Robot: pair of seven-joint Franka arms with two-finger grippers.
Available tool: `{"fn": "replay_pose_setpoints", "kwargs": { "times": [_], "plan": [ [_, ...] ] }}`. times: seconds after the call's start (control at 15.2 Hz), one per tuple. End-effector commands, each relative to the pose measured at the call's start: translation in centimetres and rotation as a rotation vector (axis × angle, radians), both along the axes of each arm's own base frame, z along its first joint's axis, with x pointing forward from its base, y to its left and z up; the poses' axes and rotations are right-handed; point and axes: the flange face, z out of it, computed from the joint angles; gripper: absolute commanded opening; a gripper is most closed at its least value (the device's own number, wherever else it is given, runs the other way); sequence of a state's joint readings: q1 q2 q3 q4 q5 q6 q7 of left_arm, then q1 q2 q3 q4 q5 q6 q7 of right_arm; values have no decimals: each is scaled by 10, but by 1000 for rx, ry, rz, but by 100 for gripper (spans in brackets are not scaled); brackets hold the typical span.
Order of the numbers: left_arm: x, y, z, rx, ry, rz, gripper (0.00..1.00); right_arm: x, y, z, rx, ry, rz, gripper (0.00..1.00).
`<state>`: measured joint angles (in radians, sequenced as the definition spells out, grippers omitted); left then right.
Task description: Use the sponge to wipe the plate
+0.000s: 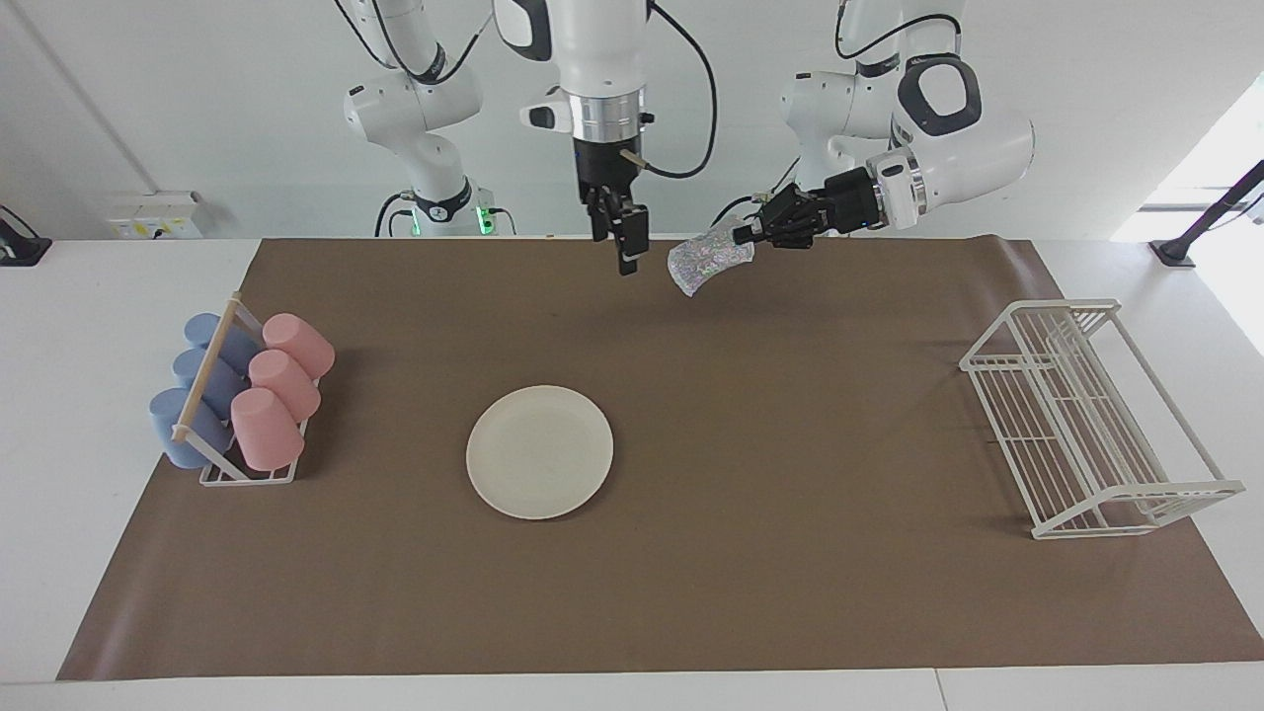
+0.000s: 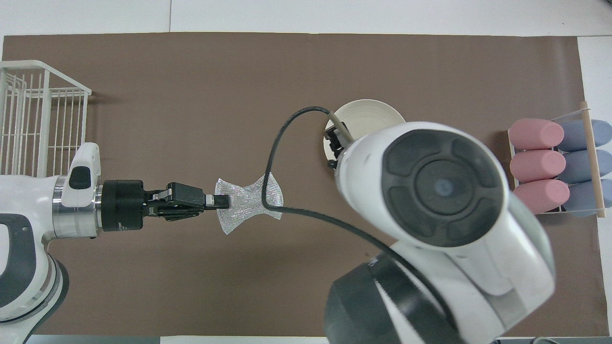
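Sponge [image 1: 707, 264] gripped in closed left tool [image 1: 748, 233], aloft over the mat [image 1: 790, 444]; right tool [image 1: 628, 245] open beside it; plate [image 1: 539, 451] flat at mid-bench, farther from the robots.

Cream plate [image 1: 539, 451], mottled silver sponge [image 1: 703, 262], brown mat [image 1: 790, 592].

Left claw [image 1: 743, 235] clamped level in the air; right claw [image 1: 626, 242] hangs open.
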<state>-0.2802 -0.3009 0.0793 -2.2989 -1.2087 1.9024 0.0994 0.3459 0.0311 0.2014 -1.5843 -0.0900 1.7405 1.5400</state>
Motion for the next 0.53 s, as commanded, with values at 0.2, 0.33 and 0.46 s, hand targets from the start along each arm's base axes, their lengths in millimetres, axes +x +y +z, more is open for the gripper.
{"fn": "replay_pose_setpoints", "kwargs": {
  "times": [0.2, 0.33, 0.46],
  "plan": [
    [3, 67, -12, 211, 30, -8, 0, 41, -154, 5, -82, 65, 502, 100],
    [1, 93, -15, 248, 58, -19, 0, 49, -200, 2, -76, 89, 632, 100],
    [5, 100, -13, 313, 63, -73, 0, 51, -234, -3, -88, 113, 765, 100]
  ]
}}
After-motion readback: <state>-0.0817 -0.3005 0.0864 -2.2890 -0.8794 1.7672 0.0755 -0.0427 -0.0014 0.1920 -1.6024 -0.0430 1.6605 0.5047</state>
